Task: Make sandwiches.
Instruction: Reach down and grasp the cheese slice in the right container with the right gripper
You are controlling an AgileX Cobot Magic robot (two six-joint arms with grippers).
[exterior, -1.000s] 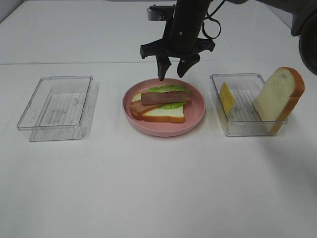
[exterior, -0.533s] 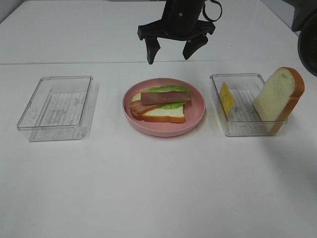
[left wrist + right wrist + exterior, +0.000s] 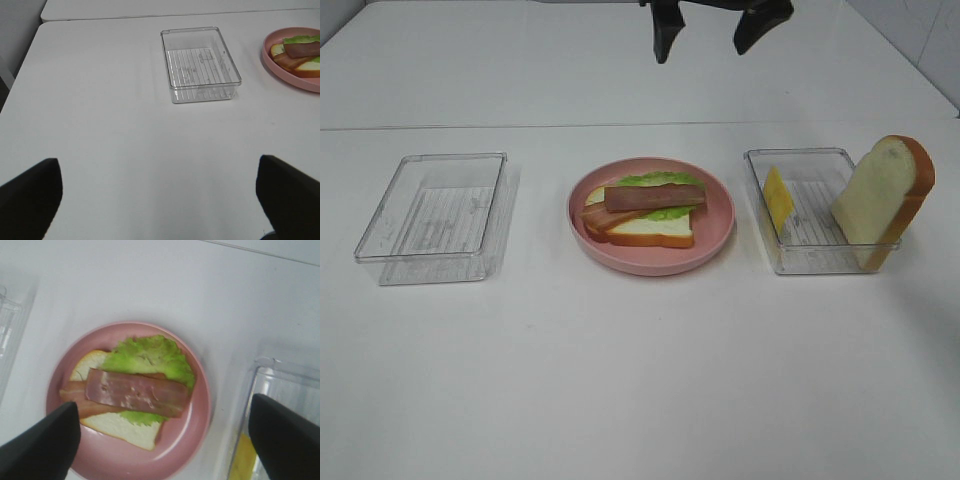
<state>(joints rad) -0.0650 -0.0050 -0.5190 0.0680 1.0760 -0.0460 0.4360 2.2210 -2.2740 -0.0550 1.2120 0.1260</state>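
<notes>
The sandwich stack [image 3: 645, 207] lies on the round pink plate [image 3: 720, 228]: one bread slice at the bottom, green lettuce on it, and bacon strips on top. My right gripper [image 3: 712, 22] hangs open and empty high above the far side of the plate. In the right wrist view [image 3: 162, 440] the bacon [image 3: 135, 392], lettuce [image 3: 150, 355] and bread [image 3: 135, 432] show between its wide-apart fingers. A yellow cheese slice [image 3: 778, 198] and a second bread slice [image 3: 880, 195] lean in the right tray [image 3: 820, 262]. My left gripper [image 3: 160, 200] is open and empty, far from the plate.
An empty clear tray [image 3: 435, 215] stands left of the plate; it also shows in the left wrist view [image 3: 200, 65], with the plate's edge [image 3: 272, 62] beside it. The table's far edge runs behind the plate.
My right gripper has risen from just above the plate's far rim to the top of the view, opening wider. The food has not moved.
</notes>
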